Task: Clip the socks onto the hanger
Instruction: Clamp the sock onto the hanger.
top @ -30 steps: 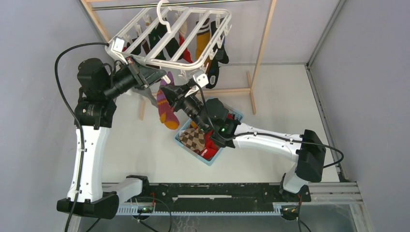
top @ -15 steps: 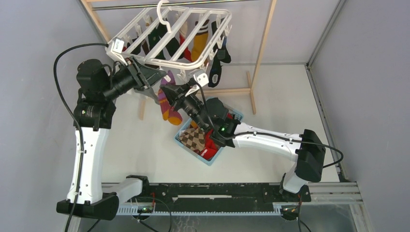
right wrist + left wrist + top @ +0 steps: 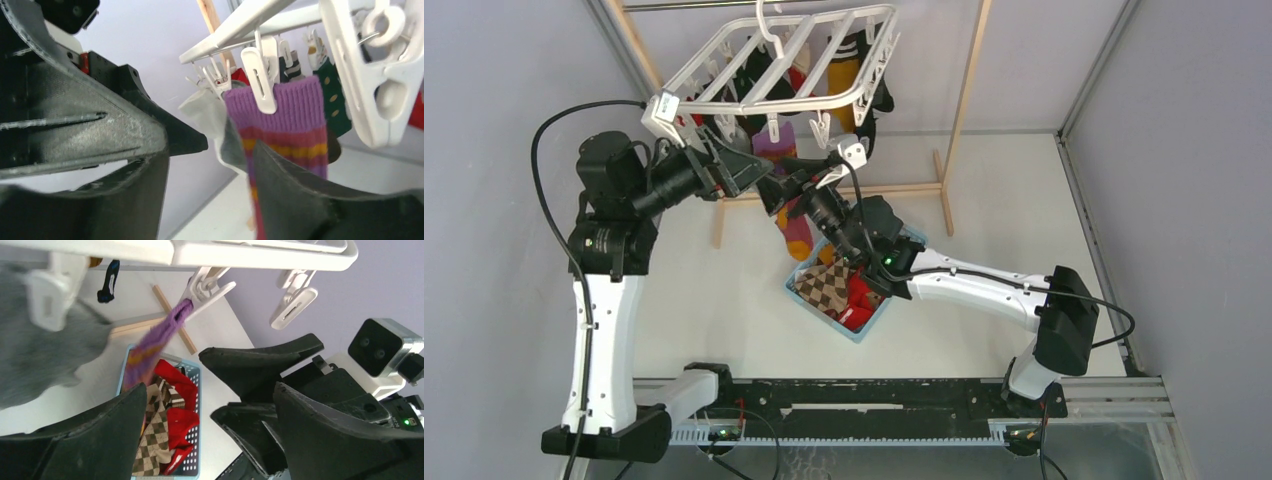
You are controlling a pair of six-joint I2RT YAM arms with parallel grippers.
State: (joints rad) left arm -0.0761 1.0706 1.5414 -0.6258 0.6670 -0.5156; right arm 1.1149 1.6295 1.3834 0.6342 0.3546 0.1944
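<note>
Probably a robotics lab: bare lilac walls (image 3: 1194, 150), white table (image 3: 1004, 200) (black mounting rail (image 3: 874, 395) along its edge).

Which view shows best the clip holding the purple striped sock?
Right wrist: the small white plastic clip bites the purple striped sock close up. Left wrist shows it smaller, side-on; top view hardly shows it.

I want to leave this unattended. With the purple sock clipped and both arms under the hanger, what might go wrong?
The clip bites only the top edge of the purple sock; a brushing finger might pull it free. The left fingers and right fingers, both sets open, sit close together and may collide. The hanger hangs tilted; a bump could swing it.
</note>
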